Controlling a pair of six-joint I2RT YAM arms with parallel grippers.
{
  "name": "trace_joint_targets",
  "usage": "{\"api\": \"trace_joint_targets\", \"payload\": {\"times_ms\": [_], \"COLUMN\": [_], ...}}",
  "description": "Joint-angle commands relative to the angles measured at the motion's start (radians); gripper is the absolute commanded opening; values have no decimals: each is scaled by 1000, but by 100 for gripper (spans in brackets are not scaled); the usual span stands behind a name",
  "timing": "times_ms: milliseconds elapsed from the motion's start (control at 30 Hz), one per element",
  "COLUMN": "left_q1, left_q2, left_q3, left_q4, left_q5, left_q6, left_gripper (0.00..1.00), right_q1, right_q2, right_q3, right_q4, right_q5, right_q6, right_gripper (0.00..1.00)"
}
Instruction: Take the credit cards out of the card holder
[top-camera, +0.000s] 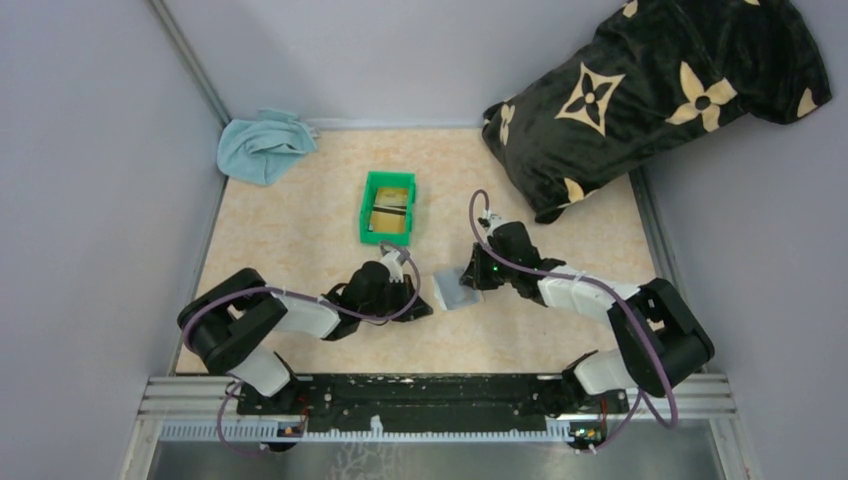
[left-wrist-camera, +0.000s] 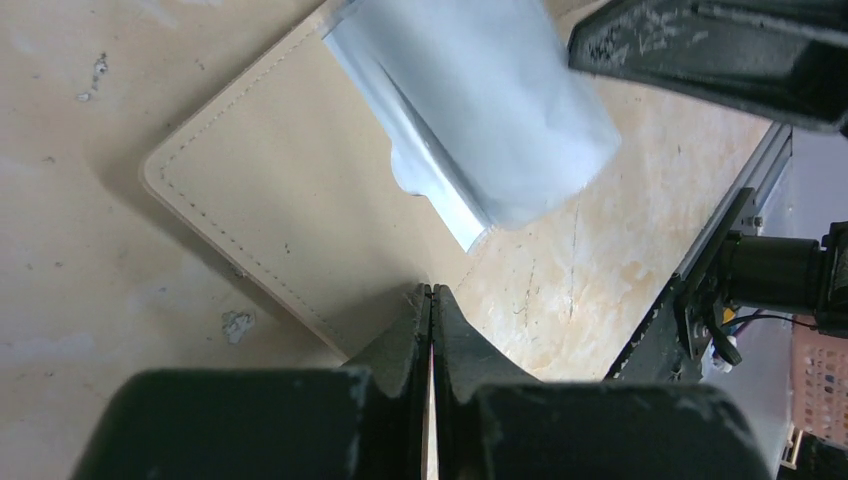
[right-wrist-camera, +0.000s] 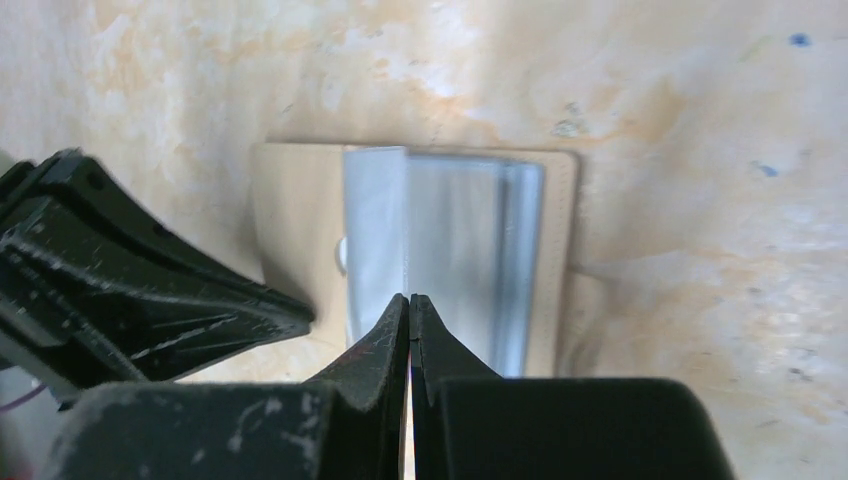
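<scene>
Probing the open tan, grey-sleeved folding card holder: left gripper and right gripper fingers together, right perhaps pinching a sleeve; next, peel it open.

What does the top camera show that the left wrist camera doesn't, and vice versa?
Top only: the green plastic bin, the light blue cloth, the black flower-patterned pillow. Left wrist only: the stitching on the flat tan and blue-grey card holder and its pale sleeve lifted off the tan face. Both: that holder, the left tool and the right tool, both shut.
</scene>
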Motion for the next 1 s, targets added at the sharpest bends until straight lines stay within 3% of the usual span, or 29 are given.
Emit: {"api": "trace_joint_targets", "payload": {"times_ms": [0,367,700,967], "left_q1": [-6,-6,-6,-6], "left_q2": [-11,12,26,51], "left_q3": [-15,-21,-19,-21], "left_q4": [-135,-107,-95,-67], "left_q5": [-38,-24,-18,-6], "left_q6": [50,35,32,22], "left_gripper": [4,3,2,2], "right_q1": [-50,-51,-51,-34], "right_q2": [26,87,111,146], "right_q3": [48,-6,-24,-75], "right_q4": [15,75,85,284], "right_q5": [39,38,4,-274], "right_q6": [-39,-29,-47,-1], "right_gripper": [2,35,40,40]}}
